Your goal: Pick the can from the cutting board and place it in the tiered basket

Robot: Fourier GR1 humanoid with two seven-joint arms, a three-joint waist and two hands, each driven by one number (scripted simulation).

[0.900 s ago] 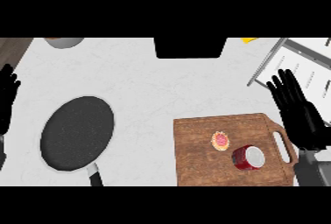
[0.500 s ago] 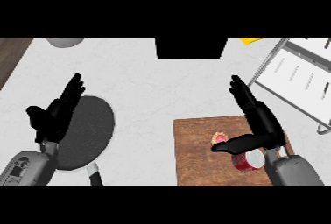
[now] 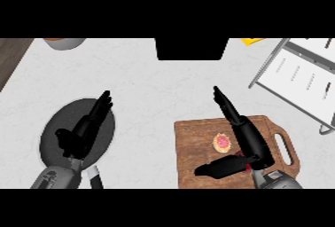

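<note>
White worktop, right hand over the board, can nearly hidden beneath it.

From the right hand (image 3: 243, 133), fingers straight and pressed together with the thumb splayed low, the palm covered most of the can (image 3: 244, 158); only a red sliver showed at the wrist, on the board (image 3: 196, 142) beside a small pink-topped pastry (image 3: 223, 142). Judged as a rigid, light metal cylinder with smooth, slippery sides, the can would best be taken round its middle, thumb opposite fingers. Up and to the right stood the basket (image 3: 307, 80), well apart. Far left, the left hand (image 3: 83, 128) hung with fingers straight over a dark pan (image 3: 53, 128).
</note>
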